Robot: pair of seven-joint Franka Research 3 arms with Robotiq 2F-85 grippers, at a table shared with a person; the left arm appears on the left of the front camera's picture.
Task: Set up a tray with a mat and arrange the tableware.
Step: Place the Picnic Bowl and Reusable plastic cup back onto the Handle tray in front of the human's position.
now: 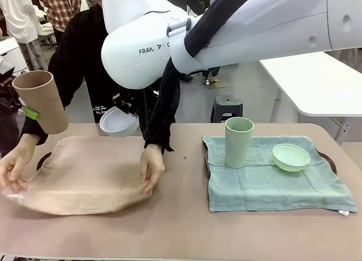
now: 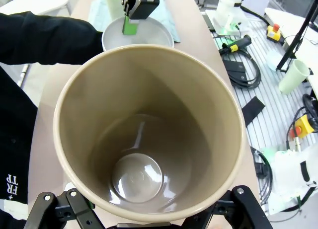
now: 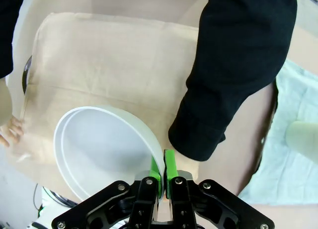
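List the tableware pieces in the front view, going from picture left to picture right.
tan cup → white bowl → pale green cup → pale green bowl

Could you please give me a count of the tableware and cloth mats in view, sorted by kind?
Cups: 2, the tan cup in the left hand and the pale green cup.
Bowls: 2, the white bowl in the right hand and the pale green bowl.
Mats: 2, the tan mat and the green mat.
Total: 6

There are two cups, a tan cup (image 1: pixel 41 100) and a green cup (image 1: pixel 238 141), two bowls, white (image 1: pixel 118 123) and green (image 1: pixel 291 157), and two mats, tan (image 1: pixel 85 176) and green (image 1: pixel 271 182).
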